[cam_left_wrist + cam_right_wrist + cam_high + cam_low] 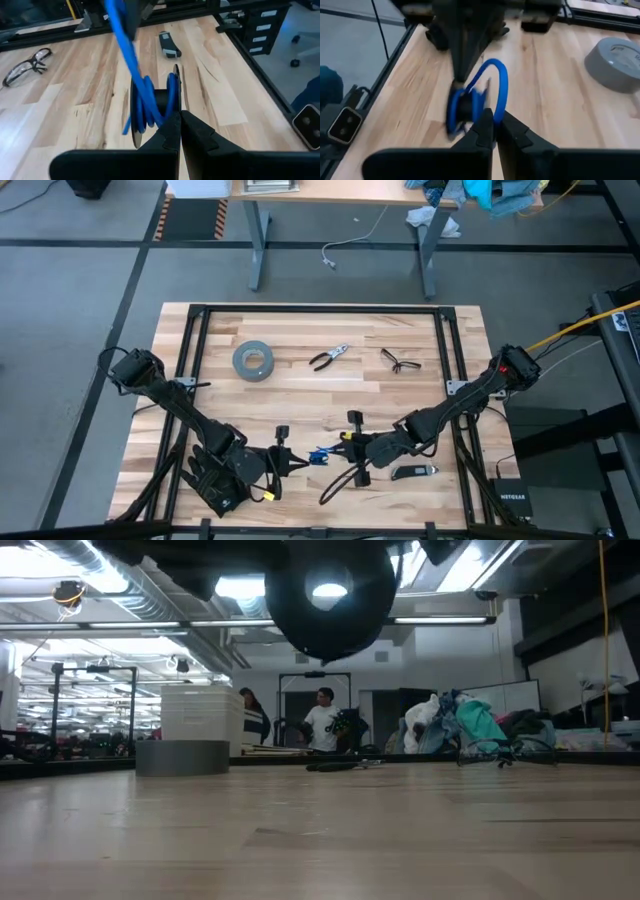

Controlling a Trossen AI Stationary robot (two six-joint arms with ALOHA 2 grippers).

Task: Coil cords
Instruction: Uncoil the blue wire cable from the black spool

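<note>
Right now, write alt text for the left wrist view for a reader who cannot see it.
The left gripper, jaws shut, pinches a small black spool wound with bright blue cord above the pale wooden table. One blue strand runs up to the other dark gripper. Clear safety glasses and a dark folding knife lie beyond.

We observe a table point(300, 395) of light wooden planks with a black frame along its edges. Lying directly on it are a grey tape roll point(253, 360) toward the far left, pliers point(328, 358) near the centre, safety glasses point(400, 361) to their right, and a dark folding knife point(412, 471) near the front right.
</note>
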